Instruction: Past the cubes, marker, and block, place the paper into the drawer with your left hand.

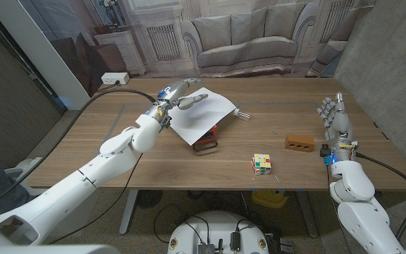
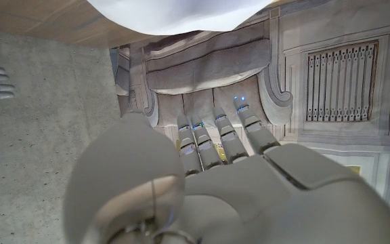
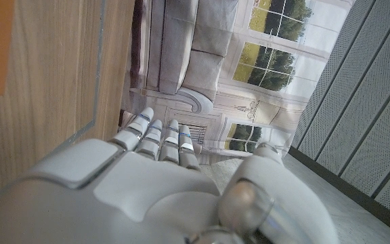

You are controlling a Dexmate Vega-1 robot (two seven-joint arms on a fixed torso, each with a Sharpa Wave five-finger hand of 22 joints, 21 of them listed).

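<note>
Paper (image 1: 201, 115) under left hand (image 1: 186, 96) above drawer (image 1: 206, 138)

1 paper (image 1: 201, 115) — 1 cube (image 1: 261, 164) — 1 block (image 1: 299, 143)
</note>
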